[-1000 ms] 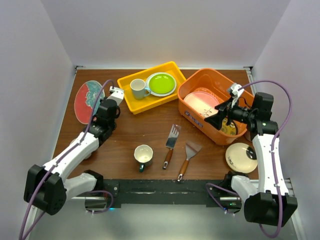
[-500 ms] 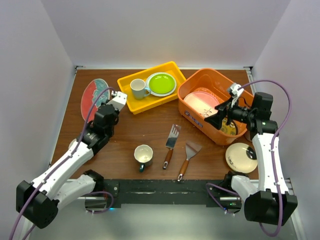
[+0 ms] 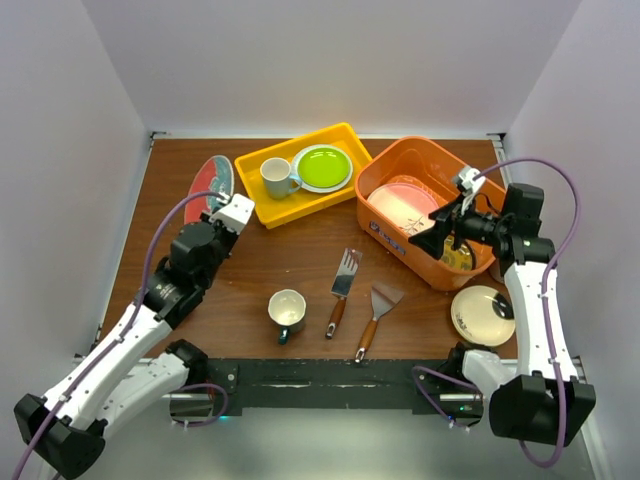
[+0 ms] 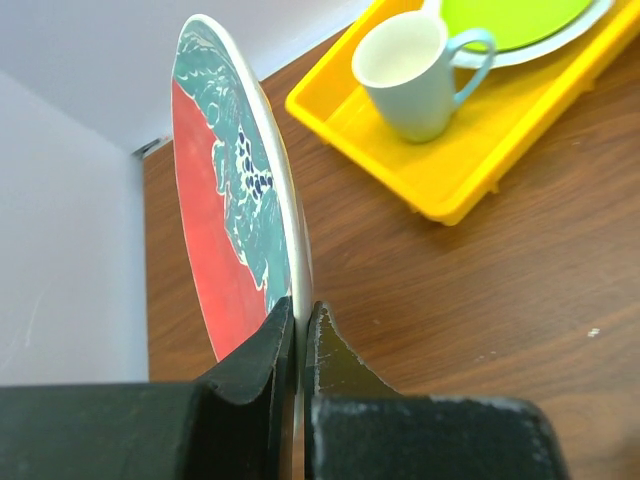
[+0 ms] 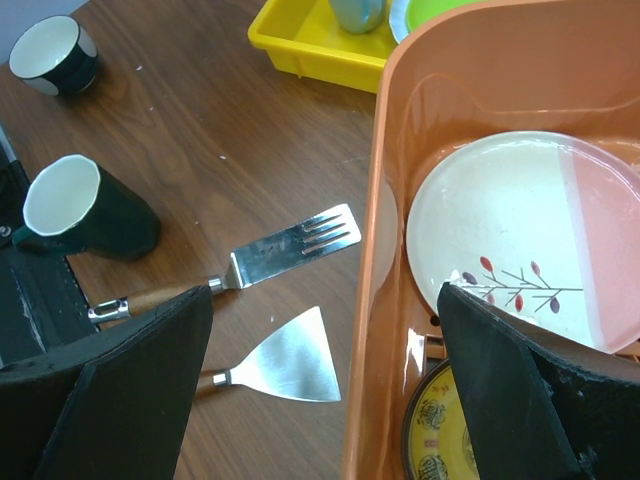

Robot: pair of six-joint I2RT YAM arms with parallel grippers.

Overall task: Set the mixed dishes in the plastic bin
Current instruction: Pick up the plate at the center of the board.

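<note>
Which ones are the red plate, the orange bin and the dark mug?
red plate [image 4: 205,250], left wrist view, on its painted face.
orange bin [image 3: 402,248], top view, on its near outer wall.
dark mug [image 3: 287,310], top view, on its cream inside.

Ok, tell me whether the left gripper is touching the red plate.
Touching: the left wrist view shows the left gripper pinching the red plate by its rim.

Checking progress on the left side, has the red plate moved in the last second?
Yes. The red plate, gripped by the left end effector, has shifted right, closer to the yellow tray.
</note>
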